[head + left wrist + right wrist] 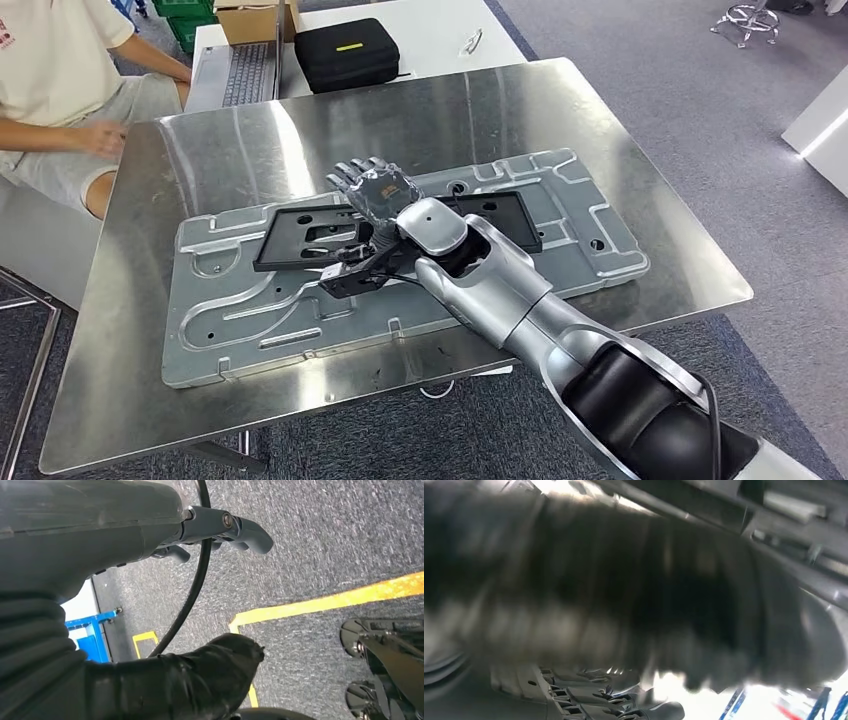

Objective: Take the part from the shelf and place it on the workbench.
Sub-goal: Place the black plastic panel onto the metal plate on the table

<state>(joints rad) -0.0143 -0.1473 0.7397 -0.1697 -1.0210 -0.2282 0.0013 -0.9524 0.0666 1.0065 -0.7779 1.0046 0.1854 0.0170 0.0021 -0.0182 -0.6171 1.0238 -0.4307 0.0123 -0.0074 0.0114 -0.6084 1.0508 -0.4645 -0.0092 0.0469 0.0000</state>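
Note:
The black flat part (300, 236) lies across a large grey metal plate (230, 330) on the shiny workbench (140, 400). My right arm reaches in from the lower right, and my right hand (372, 188) hovers over the middle of the part with its fingers (352, 176) stretched out and apart, gripping nothing. The right wrist view is blurred by the ribbed cover; the black part (734, 510) and the grey plate (574, 700) show at its edges. My left hand (220, 530) hangs over grey carpet, fingers away from the thumb (215, 660), empty.
A person (60, 80) sits at the workbench's far left corner, one hand near its edge. Behind the bench a white table holds a laptop (240, 70), a black case (345, 52) and a cardboard box (250, 18). Carpet floor lies to the right.

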